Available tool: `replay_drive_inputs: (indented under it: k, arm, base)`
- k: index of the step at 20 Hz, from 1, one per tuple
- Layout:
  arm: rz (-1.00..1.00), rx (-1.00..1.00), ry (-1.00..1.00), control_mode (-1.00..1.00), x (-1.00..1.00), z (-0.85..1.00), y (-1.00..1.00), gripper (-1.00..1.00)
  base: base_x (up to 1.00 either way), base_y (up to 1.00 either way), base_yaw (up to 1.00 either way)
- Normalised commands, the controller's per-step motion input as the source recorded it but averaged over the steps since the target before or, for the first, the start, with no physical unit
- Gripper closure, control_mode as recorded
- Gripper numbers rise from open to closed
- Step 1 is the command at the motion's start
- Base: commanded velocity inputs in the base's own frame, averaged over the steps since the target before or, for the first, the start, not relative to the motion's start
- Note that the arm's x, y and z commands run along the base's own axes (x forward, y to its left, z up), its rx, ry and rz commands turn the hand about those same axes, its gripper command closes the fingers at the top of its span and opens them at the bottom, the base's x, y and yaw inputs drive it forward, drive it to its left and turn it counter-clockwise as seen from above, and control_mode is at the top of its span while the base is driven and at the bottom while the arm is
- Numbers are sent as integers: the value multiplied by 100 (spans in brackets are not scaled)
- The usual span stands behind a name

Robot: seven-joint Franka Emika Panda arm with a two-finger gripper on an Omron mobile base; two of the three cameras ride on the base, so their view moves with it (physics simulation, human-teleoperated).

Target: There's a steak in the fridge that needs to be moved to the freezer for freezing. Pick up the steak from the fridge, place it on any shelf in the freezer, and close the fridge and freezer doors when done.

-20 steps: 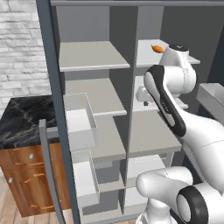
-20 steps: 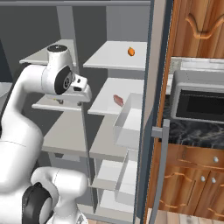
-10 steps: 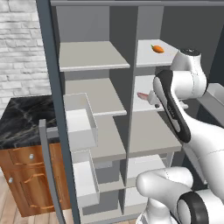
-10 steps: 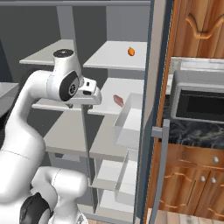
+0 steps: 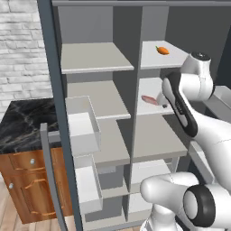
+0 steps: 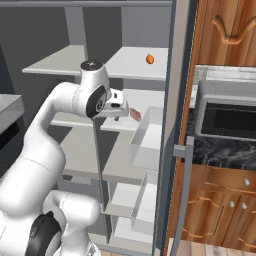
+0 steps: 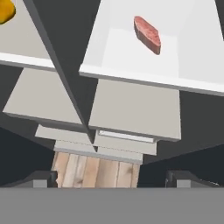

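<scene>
- Left base view: the steak (image 5: 149,99) lies flat on a pale shelf of the fridge (image 5: 159,135), just ahead of the gripper (image 5: 163,104). It is a small pinkish-red slab, one shelf below the carrot (image 5: 163,50). Jaw spacing cannot be read here.
- Right base view: the steak (image 6: 135,114) sits just beyond the gripper (image 6: 121,105), near the shelf's front edge.
- Hand view: the steak (image 7: 147,34) lies well ahead of the jaws, which stand wide apart and hold nothing. It is an elongated red slab with a paler rim.
- Handling judgement: light, soft and probably slippery; grip across the narrow width at mid-length.
</scene>
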Motion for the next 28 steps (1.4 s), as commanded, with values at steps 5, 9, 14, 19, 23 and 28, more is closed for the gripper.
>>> replay_drive_inputs:
  k: [5, 9, 14, 19, 23, 28]
  arm:
    - [9, 0, -7, -100, 32, -39, -18, -100]
    - [6, 0, 0, -100, 47, -12, -25, -100]
    - [5, 0, 0, -100, 37, -7, -22, -100]
    - [6, 4, 0, -100, 33, -10, -4, -100]
    - [3, 1, 0, -100, 33, -22, 0, -100]
    - [0, 0, 0, -100, 38, -19, 0, -100]
  base:
    - [0, 0, 0]
    - [0, 0, 0]
    - [0, 0, 0]
    - [0, 0, 0]
    - [0, 0, 0]
    - [0, 0, 0]
